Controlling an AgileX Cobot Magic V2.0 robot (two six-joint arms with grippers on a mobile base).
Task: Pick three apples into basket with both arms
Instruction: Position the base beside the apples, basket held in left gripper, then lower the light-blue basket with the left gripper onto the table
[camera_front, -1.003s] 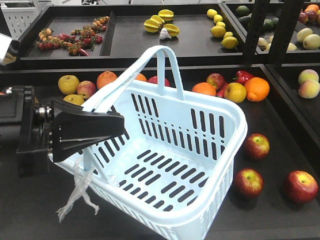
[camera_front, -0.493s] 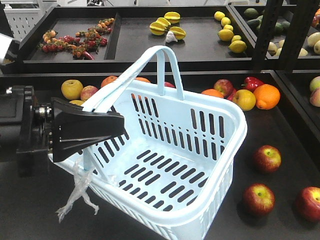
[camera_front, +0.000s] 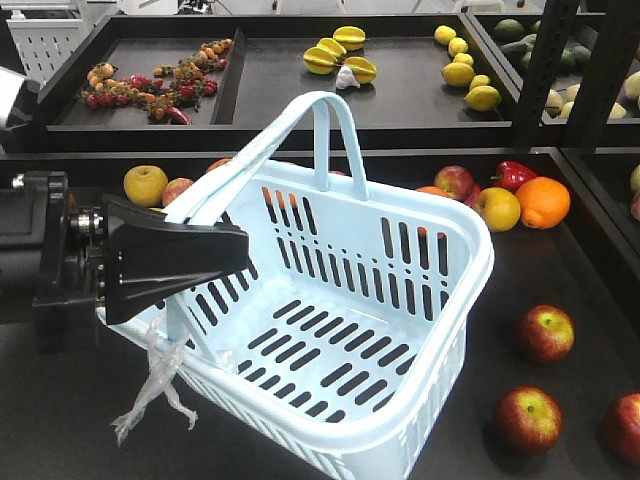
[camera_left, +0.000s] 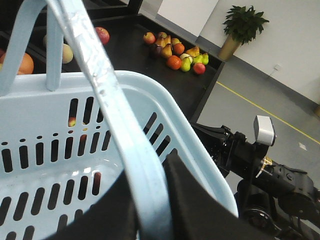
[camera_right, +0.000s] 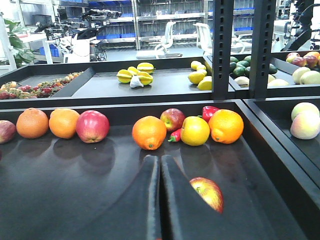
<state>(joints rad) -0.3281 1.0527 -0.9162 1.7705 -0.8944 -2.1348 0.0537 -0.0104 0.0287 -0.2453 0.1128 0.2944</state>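
**Item: basket**. Pale blue and slotted, it is carried tilted above the counter by one hoop handle. No fruit is seen inside it in the front view.

**Item: left claw**. It is clamped on that handle, which passes between the two black fingers in the left wrist view.

**Item: right claw**. The fingers are pressed together with nothing between them, low over the counter. One red apple lies just beside them on the right.

**Item: three red apples**. All are on the counter to the right of the basket and apart from it.

**Progress.** The basket is judged secured. No apple is loaded, so all three picks are judged outstanding.

**Not determinable.**
- The right arm is absent from the front view.
- The third apple is cut off by the frame edge.
- The apple by the right claw is partly hidden behind a finger, and which of the three it is cannot be told.
- Red patches seen through the basket slots are too small to identify.
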